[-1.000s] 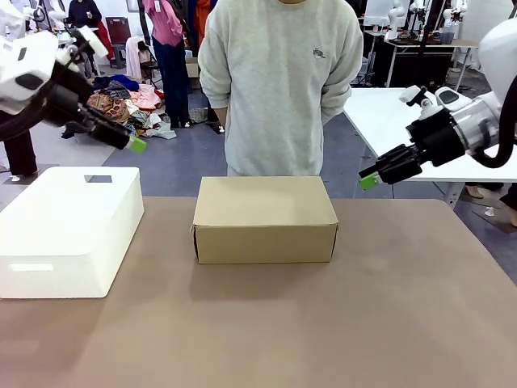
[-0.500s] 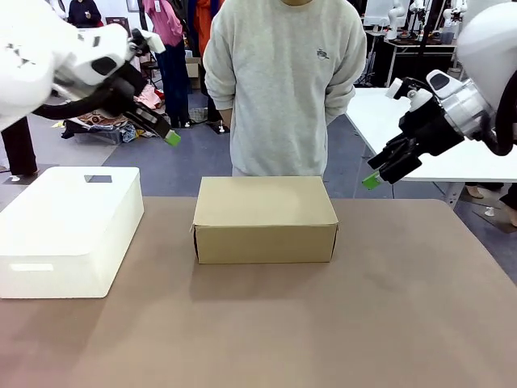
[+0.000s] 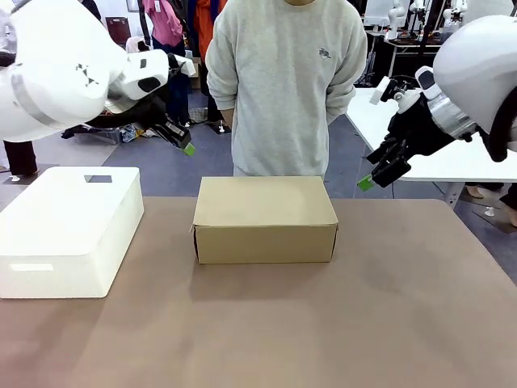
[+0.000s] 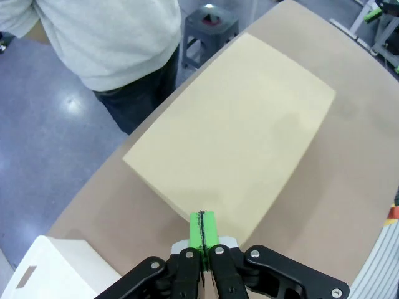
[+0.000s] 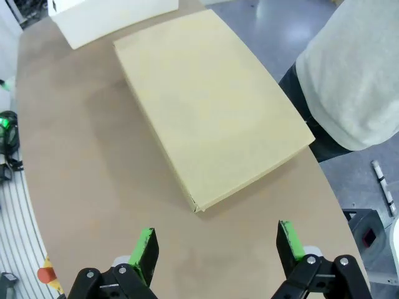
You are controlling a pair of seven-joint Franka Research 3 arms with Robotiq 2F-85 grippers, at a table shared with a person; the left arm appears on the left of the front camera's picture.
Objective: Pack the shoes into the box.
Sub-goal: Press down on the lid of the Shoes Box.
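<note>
Left gripper (image 4: 202, 232): fingers clenched together, empty, above the closed box (image 4: 237, 137). Right gripper (image 5: 217, 246): fingers spread wide, holding nothing, over the tabletop (image 5: 93, 162).

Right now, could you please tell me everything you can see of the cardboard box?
The box is plain tan-brown cardboard, rectangular, its lid shut flat. It sits level on the brown table, long side toward the robot, near the far edge in front of the person. Nothing touches it except the table; a white block stands apart to its left.

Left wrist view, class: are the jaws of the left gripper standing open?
No: the left gripper has its two green pads pressed flat together above the closed box.
</note>
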